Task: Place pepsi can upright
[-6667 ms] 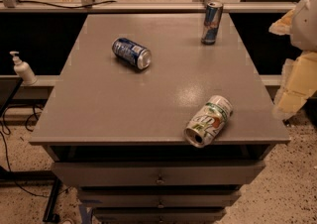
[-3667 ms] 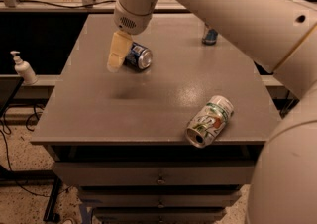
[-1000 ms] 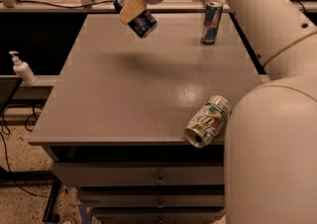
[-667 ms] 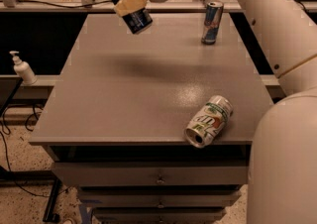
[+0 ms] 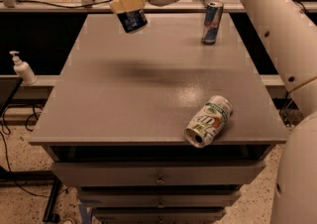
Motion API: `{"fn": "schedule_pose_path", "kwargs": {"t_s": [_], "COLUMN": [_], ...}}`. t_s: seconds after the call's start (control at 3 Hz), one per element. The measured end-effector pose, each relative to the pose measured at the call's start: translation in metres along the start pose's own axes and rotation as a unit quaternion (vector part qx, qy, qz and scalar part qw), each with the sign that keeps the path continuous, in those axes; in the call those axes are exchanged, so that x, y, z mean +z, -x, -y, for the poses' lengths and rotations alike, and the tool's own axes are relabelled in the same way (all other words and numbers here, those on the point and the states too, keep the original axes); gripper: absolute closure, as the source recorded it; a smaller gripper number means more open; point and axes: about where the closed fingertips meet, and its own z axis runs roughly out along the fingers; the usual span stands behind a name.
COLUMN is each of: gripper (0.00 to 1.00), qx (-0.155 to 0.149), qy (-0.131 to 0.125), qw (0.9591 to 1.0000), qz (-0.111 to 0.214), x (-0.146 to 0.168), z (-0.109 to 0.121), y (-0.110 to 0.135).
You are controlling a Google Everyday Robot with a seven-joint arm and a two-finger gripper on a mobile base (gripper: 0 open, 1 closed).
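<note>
The pepsi can (image 5: 130,18), dark blue with light markings, is held in the air above the far left part of the grey table (image 5: 99,104). It is nearly upright, tilted a little. My gripper (image 5: 127,1) is shut on the pepsi can around its middle, its tan fingers (image 5: 130,0) across the can. The white arm reaches in from the upper right. The can casts a shadow on the table top below it.
A taller slim blue-silver can (image 5: 212,22) stands upright at the far right of the table. A pale green-white can (image 5: 209,121) lies on its side near the front right edge. A pump bottle (image 5: 22,68) stands off the table at left. Drawers sit under the table.
My gripper took the pepsi can from the table, where it lay on its side, and lifted it. Over the last second the can has turned closer to upright and shifted slightly left.
</note>
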Motion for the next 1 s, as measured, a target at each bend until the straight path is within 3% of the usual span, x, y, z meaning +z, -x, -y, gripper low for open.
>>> {"fn": "schedule_pose_path", "kwargs": {"t_s": [0.67,1.0], "gripper": [1.0,1.0], "qx": [-0.002,-0.015], "qy": [-0.045,-0.085], "qw": [0.9966,0.9911], "qz": [0.069,0.102], "x": [0.001,0.007], "z": [-0.001,0.005], "y": [-0.023,-0.04]}}
